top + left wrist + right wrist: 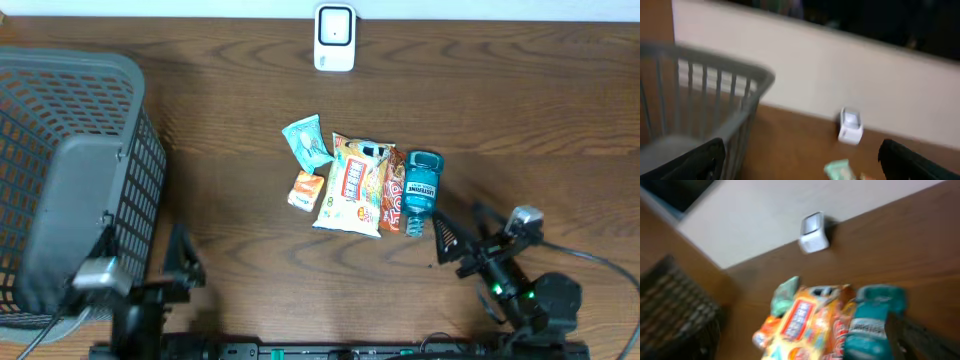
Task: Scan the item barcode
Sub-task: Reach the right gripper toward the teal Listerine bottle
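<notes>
Overhead, where do we find the goods to be scanned?

We see them heaped in the middle of the table [540,100]. A blue bottle [422,188] is on the right with a red packet [392,205] against it. A yellow snack bag [350,185] lies in the middle, and a small orange packet [305,190] and a teal packet [307,142] are on the left. The white scanner [334,38] stands well apart from the heap at the far edge, by the wall.

Which way does the bottle lie?

It lies on its side, with its long axis running from far to near, a little slanted. Its narrower end points at the near edge, toward the right gripper [462,235], and its broad end faces the far edge. The snack bag lies alongside, its long axis running much the same way.

And how do we find the grippers?

The right one sits near the bottle's narrow end, apart from it, with its fingers spread wide and holding nothing. The left gripper [801,150] is beside the grey basket [60,70], well apart from the heap. Its wrist view shows its two fingers [700,160] far apart at the bottom corners, gripping nothing.

Can we read a barcode?

No. Both wrist views are blurred, and the print is too small from overhead.
</notes>
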Robot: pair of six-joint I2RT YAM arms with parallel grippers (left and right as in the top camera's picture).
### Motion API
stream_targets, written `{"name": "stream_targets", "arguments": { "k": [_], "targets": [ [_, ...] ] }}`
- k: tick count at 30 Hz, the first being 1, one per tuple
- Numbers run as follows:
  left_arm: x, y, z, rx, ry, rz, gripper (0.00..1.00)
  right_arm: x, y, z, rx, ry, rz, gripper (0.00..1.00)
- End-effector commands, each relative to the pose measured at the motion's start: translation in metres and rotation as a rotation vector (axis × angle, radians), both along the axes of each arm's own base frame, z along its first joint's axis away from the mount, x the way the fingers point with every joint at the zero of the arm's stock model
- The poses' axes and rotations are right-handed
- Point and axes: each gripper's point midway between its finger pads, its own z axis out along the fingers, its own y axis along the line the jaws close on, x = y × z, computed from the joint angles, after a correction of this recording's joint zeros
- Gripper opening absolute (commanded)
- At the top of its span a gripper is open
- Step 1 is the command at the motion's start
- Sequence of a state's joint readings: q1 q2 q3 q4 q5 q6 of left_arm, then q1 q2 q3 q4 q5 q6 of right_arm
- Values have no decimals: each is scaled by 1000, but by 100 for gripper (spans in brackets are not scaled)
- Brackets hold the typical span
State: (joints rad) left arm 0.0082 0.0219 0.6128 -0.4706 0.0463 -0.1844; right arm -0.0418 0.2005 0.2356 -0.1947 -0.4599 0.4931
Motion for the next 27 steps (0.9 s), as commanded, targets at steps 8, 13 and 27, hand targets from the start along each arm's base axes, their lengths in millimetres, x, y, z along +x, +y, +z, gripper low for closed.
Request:
{"name": "stream_targets", "arguments": {
  "k": [8,13,27],
  "targets": [
    [34,-6,-72,-9,132,-38,98,71,-29,19,-242,177,-105,99],
    [41,-35,-80,86,94,-210,98,104,-14,18,-287,248,-62,99],
    [60,-35,-160,30,231,-212,98,117,18,-38,-342,451,68,99]
  ]
}}
